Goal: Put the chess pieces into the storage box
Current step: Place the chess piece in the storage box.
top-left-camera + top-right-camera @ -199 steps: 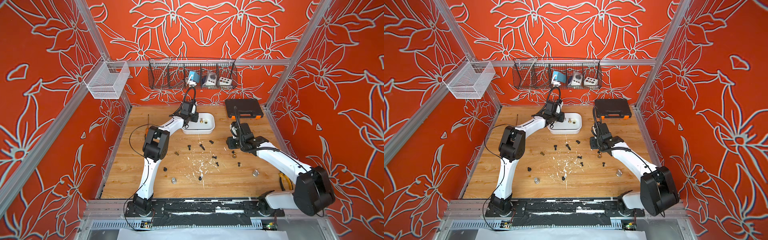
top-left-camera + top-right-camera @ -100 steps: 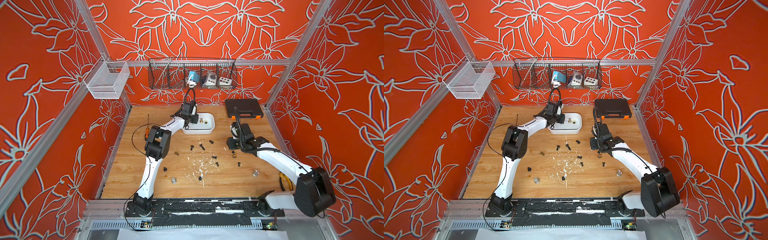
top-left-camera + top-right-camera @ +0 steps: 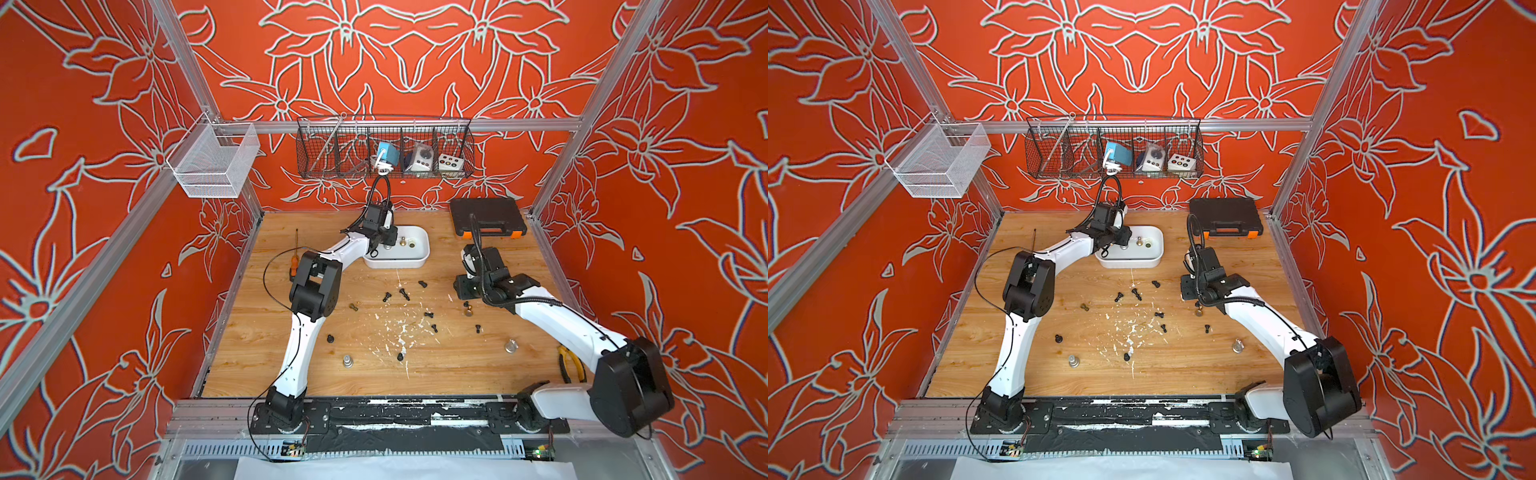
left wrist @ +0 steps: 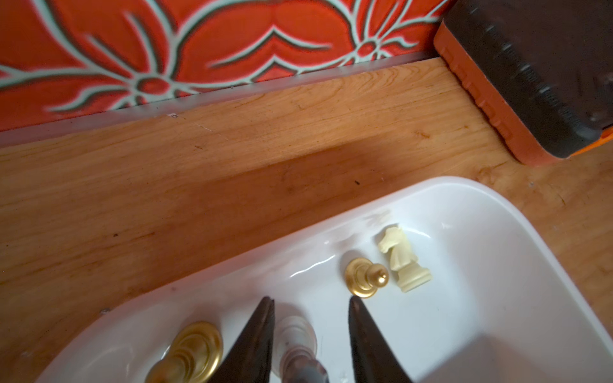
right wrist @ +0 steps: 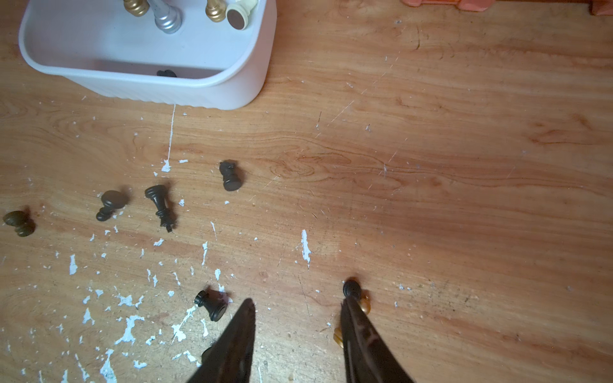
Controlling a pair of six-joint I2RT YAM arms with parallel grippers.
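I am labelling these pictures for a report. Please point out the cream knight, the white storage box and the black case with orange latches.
cream knight (image 4: 402, 259): left wrist view, on its neck.
white storage box (image 4: 481, 282): left wrist view, on its bare floor.
black case (image 3: 490, 210): in a top view, on its lid.

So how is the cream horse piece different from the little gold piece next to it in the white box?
The cream horse piece is pale and dull; the gold piece is shiny. The horse piece has a horse's head; the gold piece has a round knob. The horse piece looks bigger than the gold piece. Both are chess pieces sitting side by side in the white box.
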